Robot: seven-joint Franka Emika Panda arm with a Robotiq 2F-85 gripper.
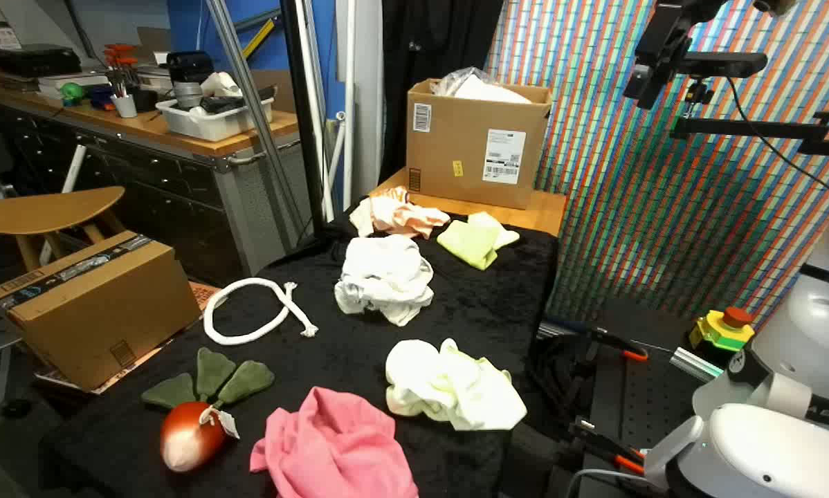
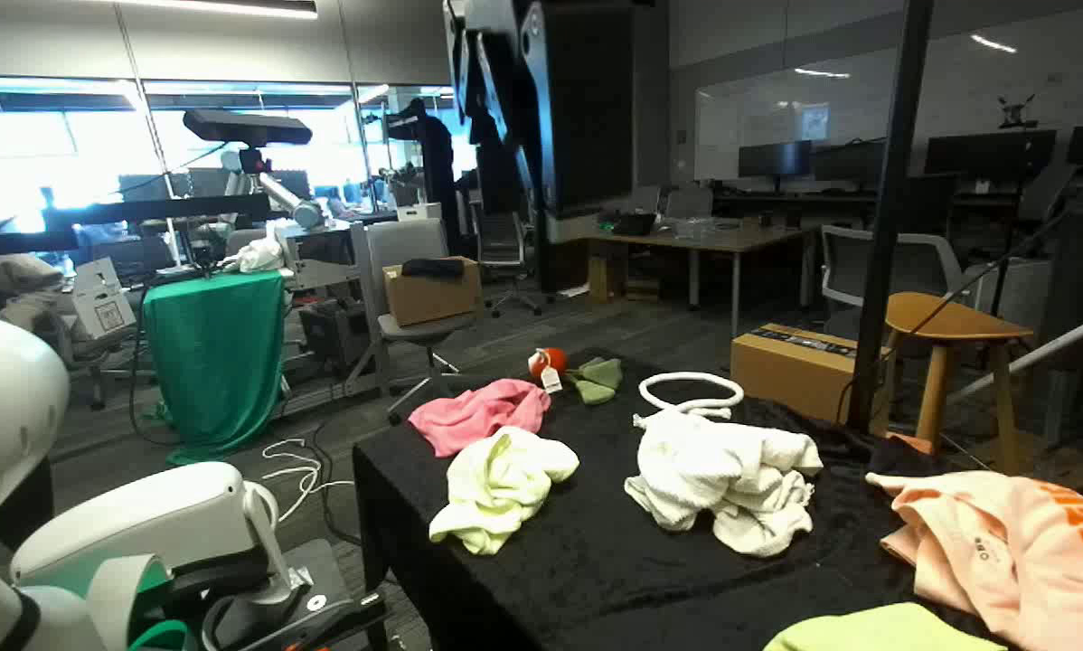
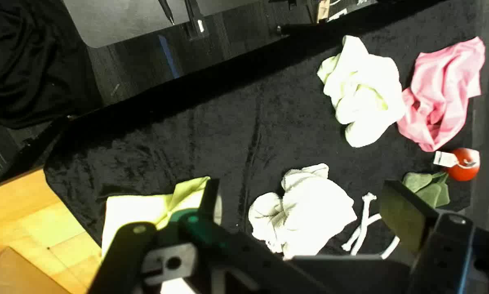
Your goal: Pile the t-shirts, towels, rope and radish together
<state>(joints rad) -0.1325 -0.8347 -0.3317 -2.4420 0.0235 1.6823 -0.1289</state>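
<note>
Wrist view: pincer [image 3: 308, 208] is hanging spread wide

White cloth [image 3: 310, 220] is lying below, showing between its jaws; rope [image 3: 364, 222] is resting beside it, partly hidden by one jaw, lime cloth [image 3: 142, 210] by the other. Farther out, pale-green cloth [image 3: 369, 90], radish [image 3: 464, 172] and pink cloth [image 3: 442, 87] are lying.

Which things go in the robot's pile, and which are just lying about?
For the pile:
pink cloth
white cloth
pale-green cloth
lime cloth
peach printed cloth
rope
radish

Just lying about:
open cardboard box
taped cardboard box
wooden stool
white bin
</note>
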